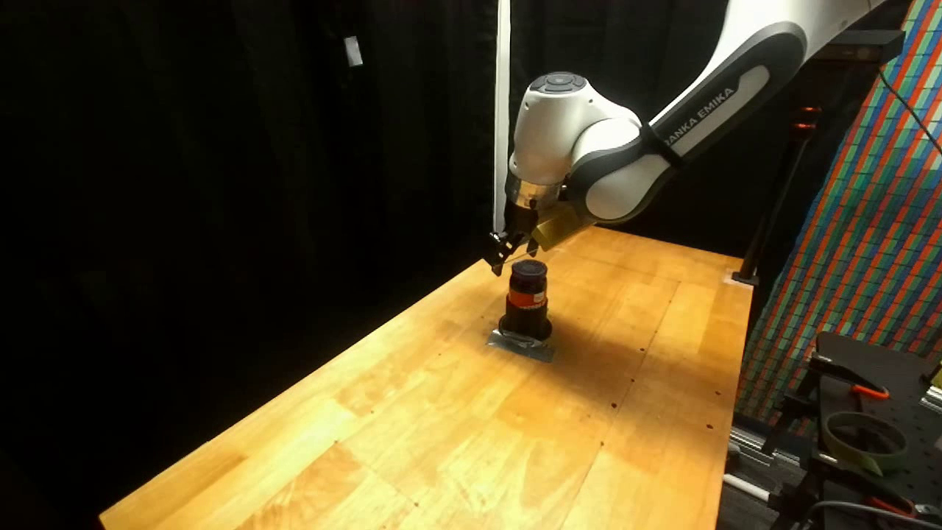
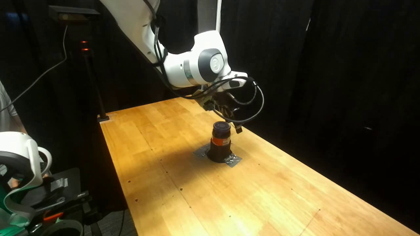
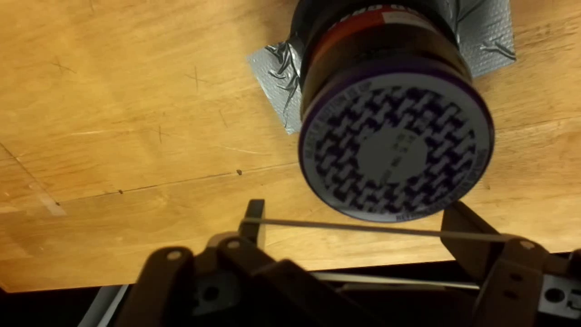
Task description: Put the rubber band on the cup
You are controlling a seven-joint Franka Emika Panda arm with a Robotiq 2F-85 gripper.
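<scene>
At wrist-view six o'clock from cup (image 3: pixel 394 150), holding probably light, springy rubber band (image 3: pixel 354 227) around wide-spread gripper (image 3: pixel 355 217); grip inside ends!

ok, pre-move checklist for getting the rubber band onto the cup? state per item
1. Tool open: ok, its fingers stand apart.
2. Rubber band loaded: ok, stretched between the fingers.
3. Cup upright: ok.
4. Base taped: ok, strips of tape on two sides.
5. Rubber band lined up over the lid: not ok, it runs beside the lid in the wrist view.
6. Clearance between fingers and lid: cannot tell, one tip meets the lid's outline there.
</scene>
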